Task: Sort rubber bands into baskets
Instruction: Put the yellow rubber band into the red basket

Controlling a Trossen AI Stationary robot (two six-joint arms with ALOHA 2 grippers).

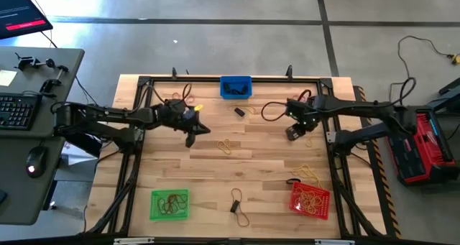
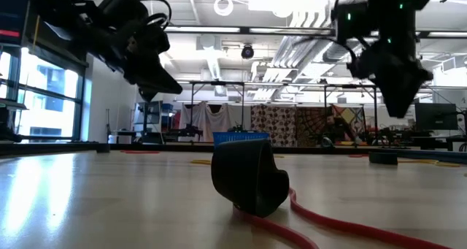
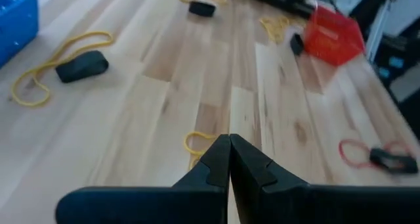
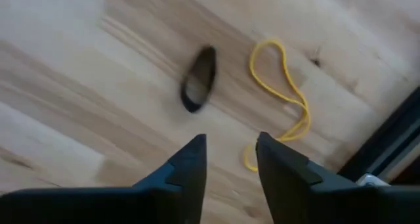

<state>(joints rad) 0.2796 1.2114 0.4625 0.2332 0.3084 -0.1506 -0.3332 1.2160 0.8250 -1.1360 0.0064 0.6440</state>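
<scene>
Wooden table (image 1: 215,173) with baskets (image 1: 169,205), rubber bands (image 1: 228,146)

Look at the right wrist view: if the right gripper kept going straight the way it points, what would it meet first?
Probably the bare wooden tabletop. The open right gripper aims between a black rubber band and a yellow rubber band; neither lies squarely in line, though depth is hard to judge.

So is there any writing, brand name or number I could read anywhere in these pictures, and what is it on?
No text can be read in any view.
Monitor beside the table, high view: red bands with marks, too small to read.
Keyboard: keys too small to read.
Red case on the floor: no legible label.
Baskets, rubber bands, arms: no writing visible.
</scene>
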